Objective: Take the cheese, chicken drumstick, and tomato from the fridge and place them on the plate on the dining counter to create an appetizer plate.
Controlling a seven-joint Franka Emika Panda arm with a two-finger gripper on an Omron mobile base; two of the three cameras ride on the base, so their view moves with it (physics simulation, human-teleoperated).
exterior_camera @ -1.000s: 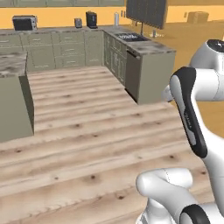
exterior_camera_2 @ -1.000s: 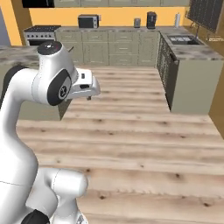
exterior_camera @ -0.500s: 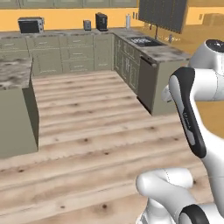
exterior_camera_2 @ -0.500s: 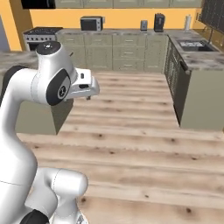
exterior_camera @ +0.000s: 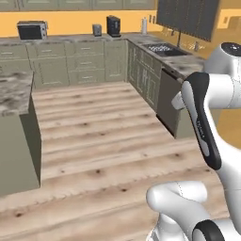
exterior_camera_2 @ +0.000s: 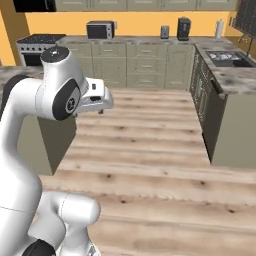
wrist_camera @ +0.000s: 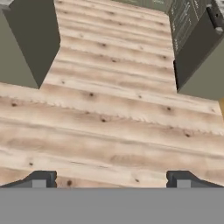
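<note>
My pincer (wrist_camera: 112, 178) hangs over bare plank floor (wrist_camera: 109, 131), its two dark tips wide apart with nothing between them. The tips' lower ends are cut off at the bottom of the hand view. Past them, one olive island (wrist_camera: 26, 43) stands to one side and one dark dishwasher front (wrist_camera: 192, 57) to the other. Farther off along the back counter (exterior_camera_2: 130, 40) I count one microwave (exterior_camera_2: 100, 30), one toaster (exterior_camera_2: 164, 32), one coffee maker (exterior_camera_2: 184, 28), and one stove (exterior_camera_2: 35, 45), and along the right-hand counter one sink (exterior_camera_2: 227, 57). I can make out none of the food, fridge or plate near my pincer.

One microwave (exterior_camera: 31, 30), one coffee machine (exterior_camera: 113, 26), one sink (exterior_camera: 162, 48), one stove (exterior_camera_2: 37, 39).
</note>
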